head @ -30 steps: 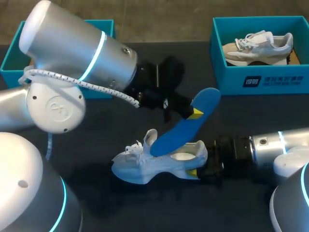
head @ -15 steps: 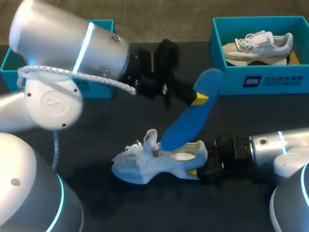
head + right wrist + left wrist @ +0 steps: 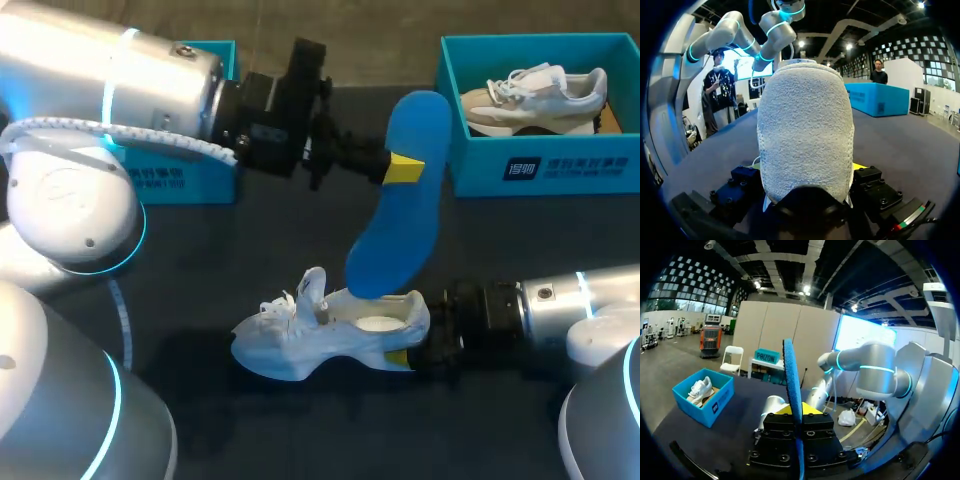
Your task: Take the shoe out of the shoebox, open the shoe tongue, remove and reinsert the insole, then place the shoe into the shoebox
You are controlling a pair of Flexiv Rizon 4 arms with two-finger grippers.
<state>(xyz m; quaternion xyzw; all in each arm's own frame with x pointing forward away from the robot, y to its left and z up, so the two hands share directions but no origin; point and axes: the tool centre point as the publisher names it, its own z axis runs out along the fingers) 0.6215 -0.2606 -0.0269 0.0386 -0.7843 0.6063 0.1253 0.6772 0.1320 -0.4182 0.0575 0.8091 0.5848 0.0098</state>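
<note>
Left pincer (image 3: 402, 168) aloft, clamping blue insole (image 3: 398, 240), right pincer (image 3: 410, 347) clamping white shoe (image 3: 315, 342)

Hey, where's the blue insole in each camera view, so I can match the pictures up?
Head view: the blue insole stands upright over the white shoe, pinched by the left gripper.
Left wrist view: the insole shows edge-on between that gripper's fingers.
Right wrist view: only its tip shows, at the top edge left of centre; the shoe's heel fills the middle.
Shared landmark: the shoebox holding another shoe, also in the left wrist view.
</note>
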